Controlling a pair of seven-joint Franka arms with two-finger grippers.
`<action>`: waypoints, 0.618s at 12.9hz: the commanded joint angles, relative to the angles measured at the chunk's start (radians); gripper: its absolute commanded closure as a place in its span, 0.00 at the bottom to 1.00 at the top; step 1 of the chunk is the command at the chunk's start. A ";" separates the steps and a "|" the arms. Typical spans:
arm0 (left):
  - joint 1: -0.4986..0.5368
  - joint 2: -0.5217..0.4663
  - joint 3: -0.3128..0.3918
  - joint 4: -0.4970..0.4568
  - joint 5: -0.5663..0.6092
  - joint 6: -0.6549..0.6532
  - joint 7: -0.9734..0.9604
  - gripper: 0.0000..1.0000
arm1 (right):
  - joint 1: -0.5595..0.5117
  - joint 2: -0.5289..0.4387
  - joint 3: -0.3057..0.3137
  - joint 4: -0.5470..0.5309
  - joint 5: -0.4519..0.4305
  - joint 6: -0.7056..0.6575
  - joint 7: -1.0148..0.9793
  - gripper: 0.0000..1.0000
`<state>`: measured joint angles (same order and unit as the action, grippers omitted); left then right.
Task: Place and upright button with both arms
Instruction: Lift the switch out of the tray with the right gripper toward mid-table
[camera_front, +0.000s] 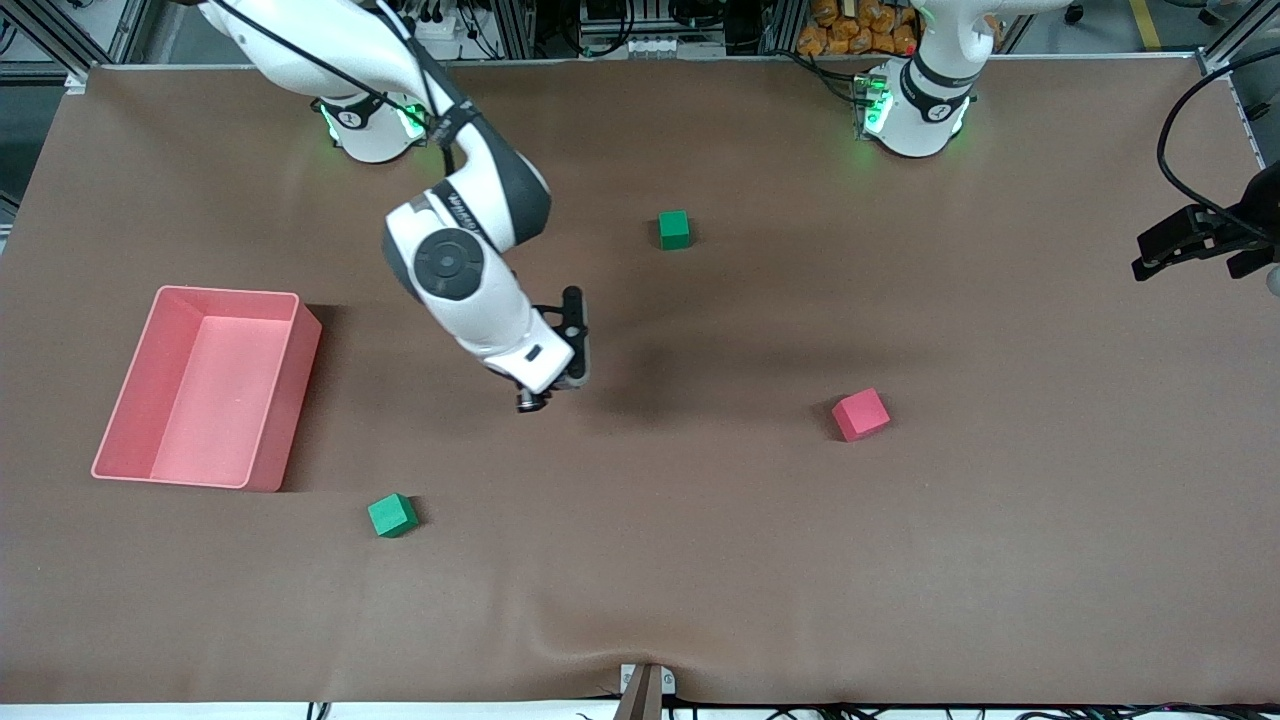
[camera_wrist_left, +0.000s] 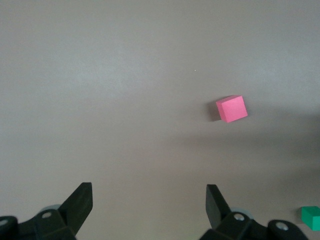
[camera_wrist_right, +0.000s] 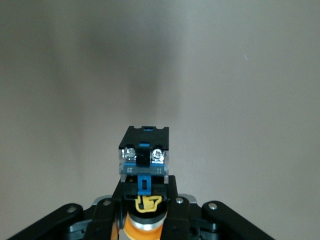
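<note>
The right gripper (camera_wrist_right: 145, 220) clamps the button (camera_wrist_right: 144, 157) above mid-table bare mat — orange cap between the fingers, black-and-blue body pointing outward along them. The left gripper (camera_wrist_left: 150, 207) waits, spread wide.

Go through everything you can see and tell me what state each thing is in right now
right tool: shut on the button, up over bare table mat
button: held, black-and-blue body pointing away from the wrist
left tool: open, empty, at the left arm's end of the table
pink bin: upright, empty
red cube: resting on the mat
two green cubes: resting on the mat, apart
</note>
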<state>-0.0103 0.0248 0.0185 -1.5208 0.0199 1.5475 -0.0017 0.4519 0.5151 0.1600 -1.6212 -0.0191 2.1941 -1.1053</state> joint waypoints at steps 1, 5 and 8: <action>0.003 0.006 0.000 0.014 -0.014 -0.004 0.023 0.00 | 0.060 0.077 -0.013 0.108 -0.012 0.004 -0.090 0.97; 0.003 0.006 0.000 0.016 -0.012 -0.004 0.023 0.00 | 0.108 0.183 -0.016 0.202 -0.031 0.022 -0.169 0.97; 0.003 0.006 0.000 0.016 -0.012 -0.004 0.023 0.00 | 0.157 0.206 -0.016 0.208 -0.123 0.076 -0.246 1.00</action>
<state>-0.0105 0.0249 0.0182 -1.5205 0.0199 1.5475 -0.0017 0.5712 0.6927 0.1568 -1.4525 -0.1008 2.2384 -1.2567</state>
